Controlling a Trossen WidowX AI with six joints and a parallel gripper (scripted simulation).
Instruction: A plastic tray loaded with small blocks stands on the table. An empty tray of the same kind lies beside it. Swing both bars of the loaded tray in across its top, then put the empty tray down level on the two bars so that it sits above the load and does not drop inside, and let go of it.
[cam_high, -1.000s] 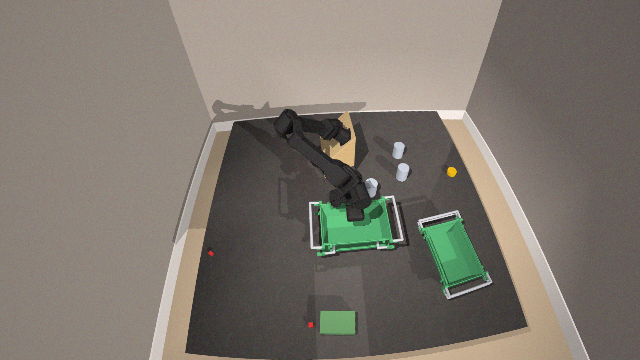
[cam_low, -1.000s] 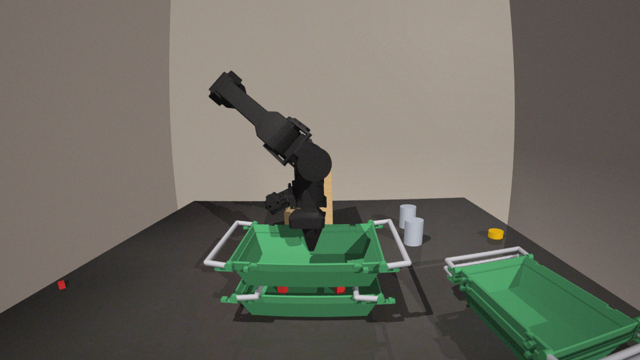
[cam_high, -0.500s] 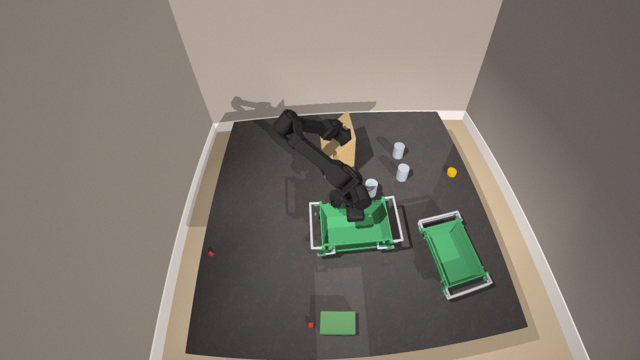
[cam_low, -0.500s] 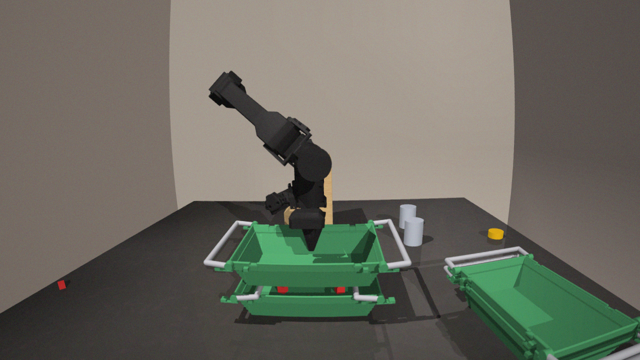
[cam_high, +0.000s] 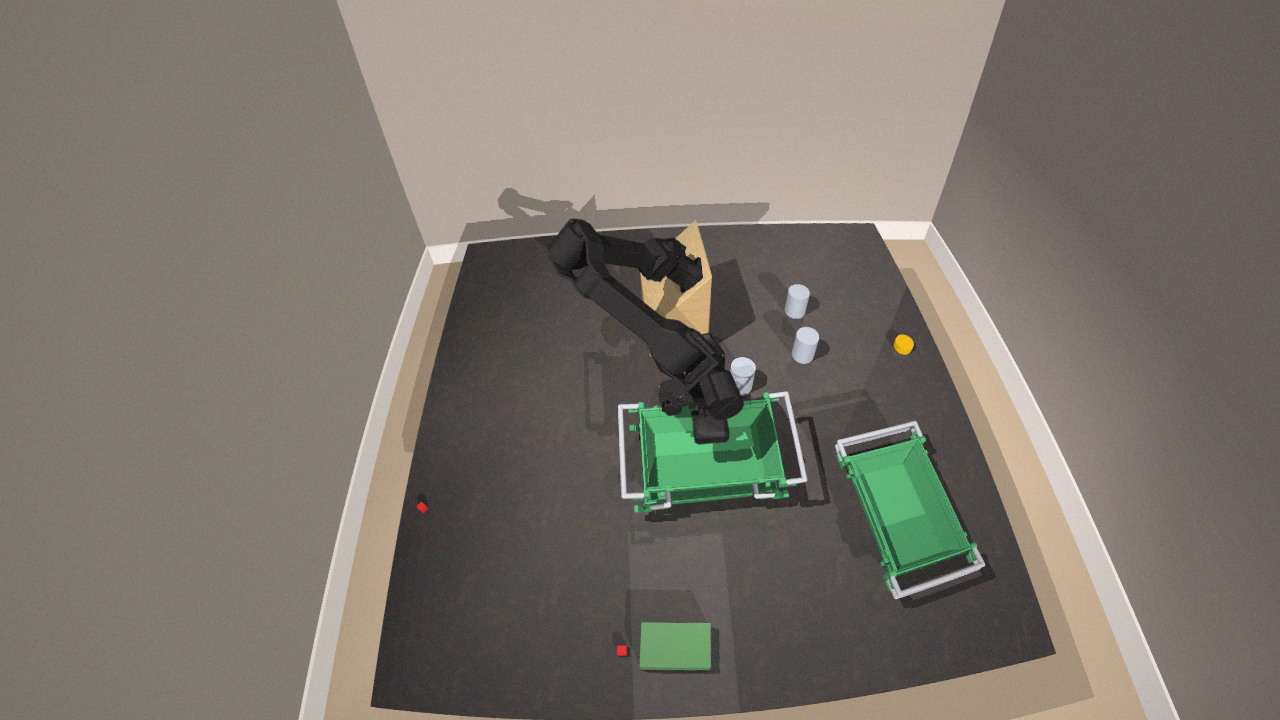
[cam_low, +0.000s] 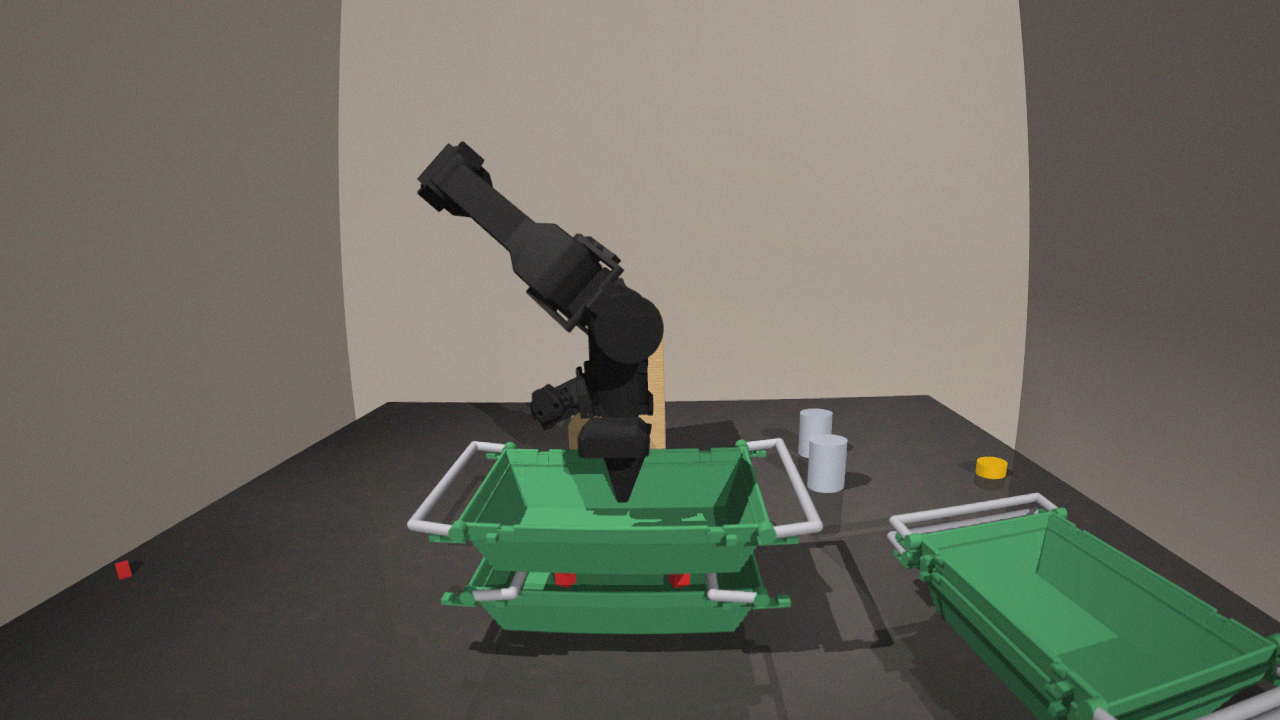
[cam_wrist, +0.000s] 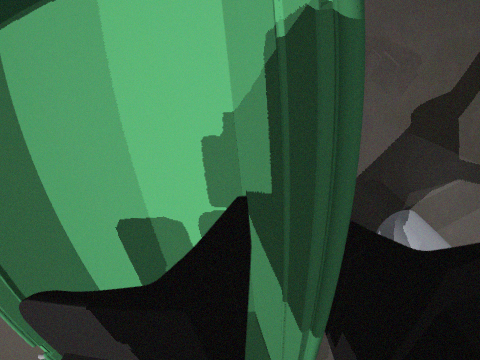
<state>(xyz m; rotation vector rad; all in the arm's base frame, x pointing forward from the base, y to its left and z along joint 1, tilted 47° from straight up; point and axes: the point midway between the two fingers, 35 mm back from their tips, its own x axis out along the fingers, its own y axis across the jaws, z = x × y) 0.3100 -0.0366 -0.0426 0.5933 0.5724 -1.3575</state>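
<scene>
The upper green tray sits about level above the loaded tray, not sunk inside it. Red blocks show in the gap between them. The loaded tray's left bar and right bar are swung in under the upper tray. The upper tray's own bars stand out over its ends. My gripper is shut on the upper tray's far long wall, one finger inside and one outside. The bars' far ends are hidden.
Another green tray with outswung bars stands to the right. Grey cylinders stand behind; one is close to the far wall. A wooden box, a yellow disc, a green slab and loose red cubes also show.
</scene>
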